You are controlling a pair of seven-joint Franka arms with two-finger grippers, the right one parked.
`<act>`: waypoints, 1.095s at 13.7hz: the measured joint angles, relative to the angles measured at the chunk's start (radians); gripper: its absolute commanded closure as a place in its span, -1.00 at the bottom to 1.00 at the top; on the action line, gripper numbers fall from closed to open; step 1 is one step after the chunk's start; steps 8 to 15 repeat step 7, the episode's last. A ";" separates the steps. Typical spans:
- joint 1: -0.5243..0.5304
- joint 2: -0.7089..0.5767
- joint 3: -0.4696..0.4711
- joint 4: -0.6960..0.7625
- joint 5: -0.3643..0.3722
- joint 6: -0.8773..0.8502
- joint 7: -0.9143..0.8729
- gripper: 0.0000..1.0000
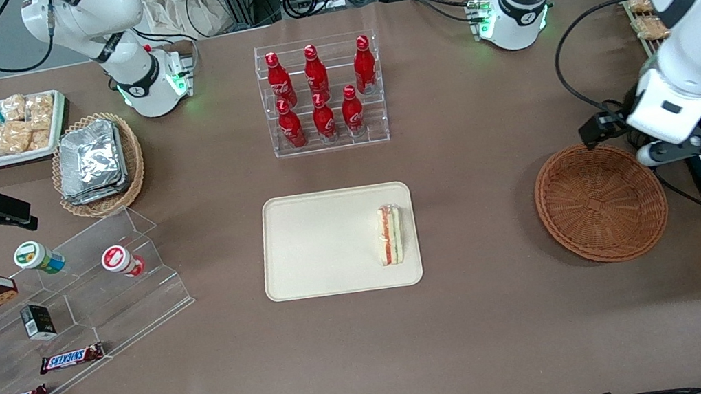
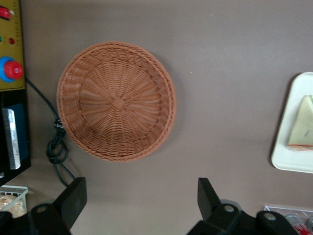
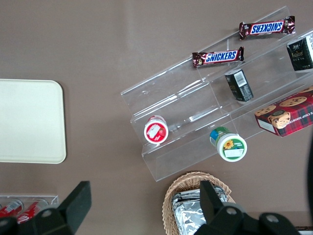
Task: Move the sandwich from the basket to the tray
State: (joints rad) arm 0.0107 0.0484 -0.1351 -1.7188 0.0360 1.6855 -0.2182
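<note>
A: Tray [image 1: 329, 242] — status?
B: Flat on the brown surface [image 1: 493, 315], well apart from the fingers. Sandwich [image 1: 389, 235] lies on it, at the edge toward the working arm, striped filling facing up. The wrist view shows the tray's corner and the sandwich [image 2: 302, 125] too.
A: Basket [image 1: 601, 201]?
B: Between the tray and the gripper. Bare wicker inside, clear in the wrist view [image 2: 116, 100].
A: Gripper [image 2: 142, 198]?
B: High above the surface, just past the basket's rim toward the working arm's end. Fingers [image 2: 73, 198] spread wide apart, nothing between them; the basket sits near them, not touching.
</note>
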 measured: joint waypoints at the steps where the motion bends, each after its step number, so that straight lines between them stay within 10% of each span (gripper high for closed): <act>1: 0.020 0.004 0.000 0.004 0.000 0.000 0.014 -1.00; 15: 0.057 0.101 -0.001 0.121 0.000 -0.035 0.048 -1.00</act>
